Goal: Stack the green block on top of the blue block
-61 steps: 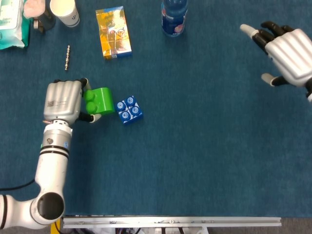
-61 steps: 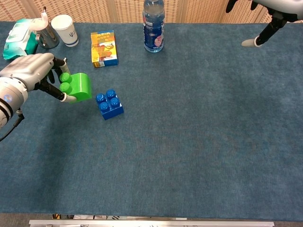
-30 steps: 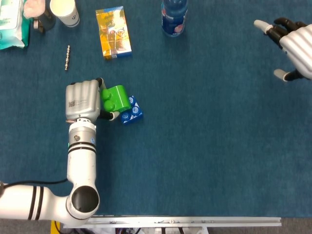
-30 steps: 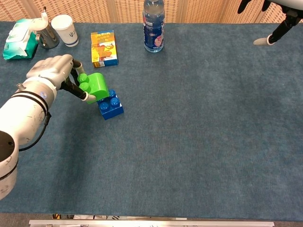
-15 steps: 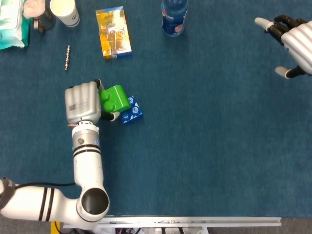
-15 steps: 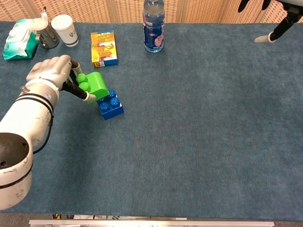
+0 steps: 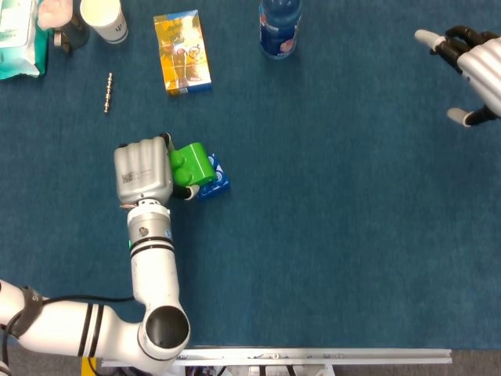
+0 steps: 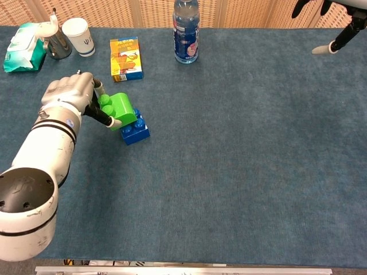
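The green block [image 7: 192,164] was a chunky, hollow-looking plastic brick with round studs, so it probably weighed little, would not give under the fingers, and had smooth sides that could slide if squeezed off-centre; the safest hold looked to be across two opposite flat sides, leaving the underside free to seat on the studs below. The left hand [image 7: 143,173] had it in just that kind of grip, fingers curled around the brick's near side, with the studs tilted toward the hand rather than pointing straight up. The block hung over the left part of the blue block [image 8: 135,129], overlapping it in both views, though whether the two actually touched could not be told. The blue block sat on the blue surface [image 7: 337,235], its right studs showing. Compared with two seconds before, the left hand had carried the green block rightward from a spot clearly beside the blue one to a position above its edge, and the forearm had swung in beneath it. The right hand [image 7: 473,66] hovered far off at the upper right, fingers spread and holding nothing, having drifted slightly further right.
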